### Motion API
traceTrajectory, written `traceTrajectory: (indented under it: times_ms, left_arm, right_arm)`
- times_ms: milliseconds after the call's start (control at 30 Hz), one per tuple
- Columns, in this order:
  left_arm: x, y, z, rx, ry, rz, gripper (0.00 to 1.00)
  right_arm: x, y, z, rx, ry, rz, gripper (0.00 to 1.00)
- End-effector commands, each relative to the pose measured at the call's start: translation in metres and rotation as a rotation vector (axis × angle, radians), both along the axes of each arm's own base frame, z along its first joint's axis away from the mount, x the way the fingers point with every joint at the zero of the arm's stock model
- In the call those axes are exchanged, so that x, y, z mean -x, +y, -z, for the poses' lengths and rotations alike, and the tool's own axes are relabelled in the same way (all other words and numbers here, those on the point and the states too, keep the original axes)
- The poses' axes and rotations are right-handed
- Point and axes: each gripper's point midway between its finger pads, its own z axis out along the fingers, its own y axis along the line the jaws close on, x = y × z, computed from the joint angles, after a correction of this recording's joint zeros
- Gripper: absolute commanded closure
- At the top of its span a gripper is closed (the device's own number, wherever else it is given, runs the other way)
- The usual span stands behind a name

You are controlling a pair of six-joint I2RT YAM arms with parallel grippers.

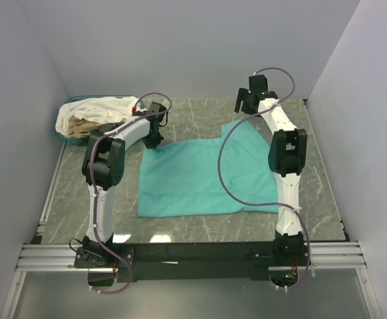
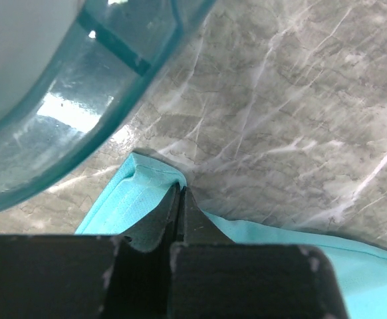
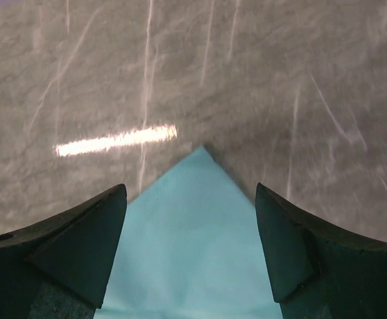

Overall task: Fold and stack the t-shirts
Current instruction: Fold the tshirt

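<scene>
Left gripper (image 2: 180, 194): fingers pressed together, only a hairline seam between them, pinching the far left corner of the teal t-shirt (image 2: 123, 203). The cloth rises in a small ridge right at the fingertips. It sits low at the bench (image 2: 280, 100), just beside the basket (image 2: 80, 86), whose translucent teal wall fills the upper left of the left wrist view.

Right gripper (image 3: 189, 193): fingers spread wide and holding nothing. A pointed corner of the teal cloth lies flat on the bench between and below them, untouched. In the top view this gripper (image 1: 247, 101) stands raised over the far right part of the bench.

Teal t-shirt (image 1: 200, 178): spread flat mid-bench between the two arms, roughly rectangular, with one flap reaching toward the far right corner.

Basket (image 1: 63, 134): oval, teal-rimmed, at the far left corner of the bench. It holds a white t-shirt (image 1: 100, 108) heaped over a beige t-shirt (image 1: 86, 126).

Bench: grey marble-patterned top with pale veins and a streak of reflected light in the right wrist view.

Cable (image 1: 223, 166): purple-grey, looping off the right arm across the teal cloth; a like one runs along the left arm.

Rail (image 1: 47, 256): aluminium, along the near edge, carrying both arm bases.

Walls (image 1: 180, 46): plain pale panels on the left, far and right sides.
</scene>
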Motion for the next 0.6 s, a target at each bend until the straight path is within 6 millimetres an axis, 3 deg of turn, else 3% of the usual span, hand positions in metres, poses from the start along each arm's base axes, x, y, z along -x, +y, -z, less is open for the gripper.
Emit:
traceTrajectory:
  times_ms: [0, 200, 433, 567]
  left_arm:
    - [0.006, -0.006, -0.007, 0.026, 0.008, 0.027, 0.99]
    - [0.008, -0.002, -0.006, 0.007, 0.019, 0.022, 0.99]
    - [0.009, 0.000, -0.011, 0.001, 0.009, 0.026, 0.99]
    - [0.009, -0.002, -0.007, 0.010, 0.015, 0.036, 0.99]
  right_arm:
    - [-0.016, 0.005, -0.008, 0.000, -0.020, -0.023, 0.16]
    - [-0.017, 0.012, -0.007, -0.020, -0.012, -0.023, 0.17]
    - [0.007, 0.015, 0.031, -0.008, 0.154, -0.033, 0.20]
    - [0.015, 0.016, 0.039, -0.018, 0.186, -0.044, 0.20]
